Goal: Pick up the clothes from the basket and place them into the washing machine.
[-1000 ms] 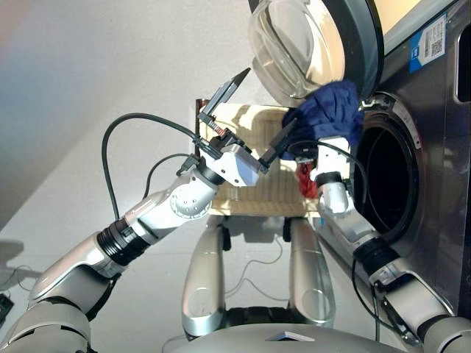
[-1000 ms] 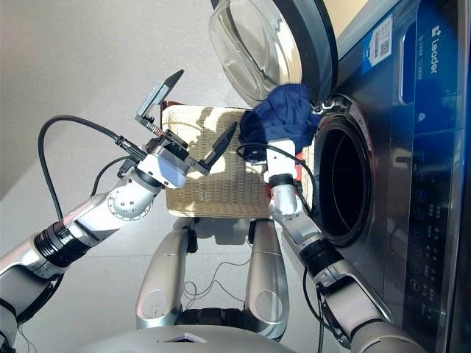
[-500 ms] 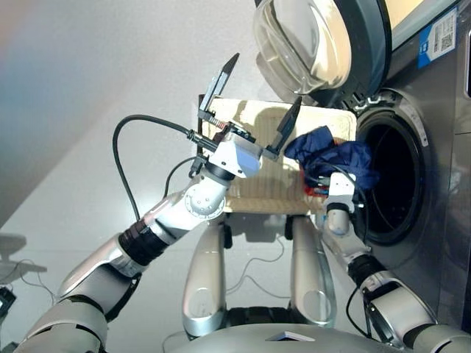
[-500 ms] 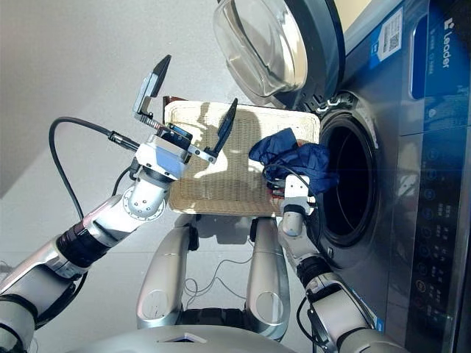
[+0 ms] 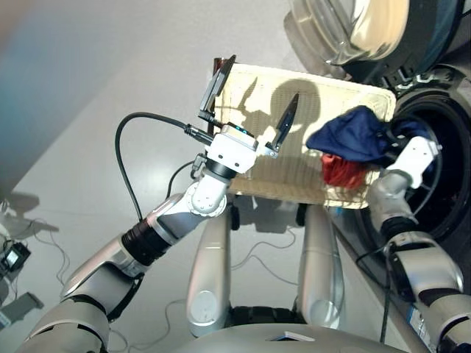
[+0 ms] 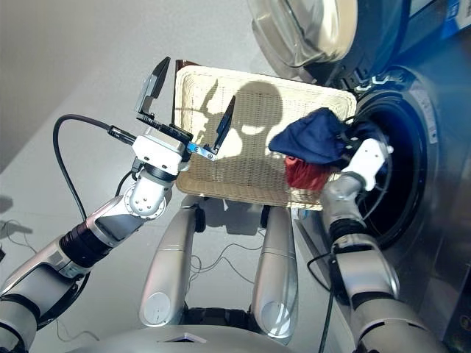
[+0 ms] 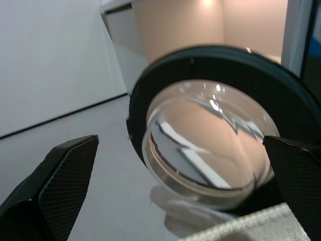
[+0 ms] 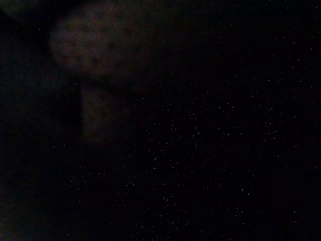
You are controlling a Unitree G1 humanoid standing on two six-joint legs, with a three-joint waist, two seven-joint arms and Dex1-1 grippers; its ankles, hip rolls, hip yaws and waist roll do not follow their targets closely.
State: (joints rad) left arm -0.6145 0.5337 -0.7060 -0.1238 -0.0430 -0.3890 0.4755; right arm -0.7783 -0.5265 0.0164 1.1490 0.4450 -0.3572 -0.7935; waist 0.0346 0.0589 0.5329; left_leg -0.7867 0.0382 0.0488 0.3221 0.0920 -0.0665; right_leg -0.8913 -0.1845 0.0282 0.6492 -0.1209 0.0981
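Two garments seen: navy blue garment (image 5: 352, 137) bunched at washing machine (image 6: 423, 140) porthole edge, at right hand (image 5: 388, 138); coral red garment (image 5: 343, 170) lies at basket (image 5: 324, 88) right edge, partly under navy one.
Left hand (image 5: 250, 94): fingers spread wide apart, nothing held, raised over basket's left half.
Right hand: grip hidden by cloth, can't be told.
Door (image 7: 208, 145): swung open above basket's far right corner.

Silver arms, black cables, 2 black-fingered end effectors.
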